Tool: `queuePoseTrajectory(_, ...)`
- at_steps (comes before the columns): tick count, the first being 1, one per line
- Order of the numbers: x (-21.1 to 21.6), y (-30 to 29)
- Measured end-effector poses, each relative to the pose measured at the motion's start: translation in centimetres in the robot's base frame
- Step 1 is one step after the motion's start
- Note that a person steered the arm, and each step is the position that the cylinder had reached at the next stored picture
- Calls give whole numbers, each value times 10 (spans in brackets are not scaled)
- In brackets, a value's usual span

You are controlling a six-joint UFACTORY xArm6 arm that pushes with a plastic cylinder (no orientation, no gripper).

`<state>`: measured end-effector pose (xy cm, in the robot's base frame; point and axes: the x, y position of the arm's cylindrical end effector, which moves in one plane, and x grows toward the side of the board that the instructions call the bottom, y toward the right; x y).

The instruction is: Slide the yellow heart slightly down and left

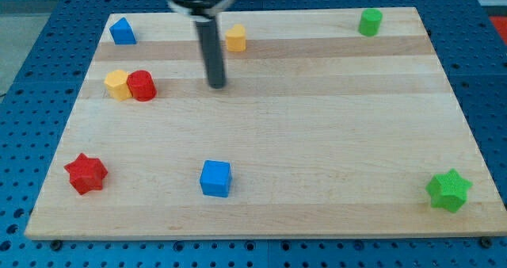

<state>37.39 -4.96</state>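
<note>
A yellow block, which looks like the heart, sits near the view's top, a little left of centre, on the wooden board. My tip rests on the board below it and slightly to its left, apart from it. The dark rod rises from the tip to the view's top edge and passes just left of this yellow block. A second yellow block, more like a hexagon, lies at the view's left, touching a red cylinder.
A blue block is at the top left and a green cylinder at the top right. A red star is at the bottom left, a blue cube at the bottom centre, and a green star at the bottom right.
</note>
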Motion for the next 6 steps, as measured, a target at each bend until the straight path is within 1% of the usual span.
queuePoseTrajectory(1, -21, 25)
queuePoseTrajectory(2, -23, 25)
queuePoseTrajectory(5, -100, 37)
queuePoseTrajectory(6, -107, 45)
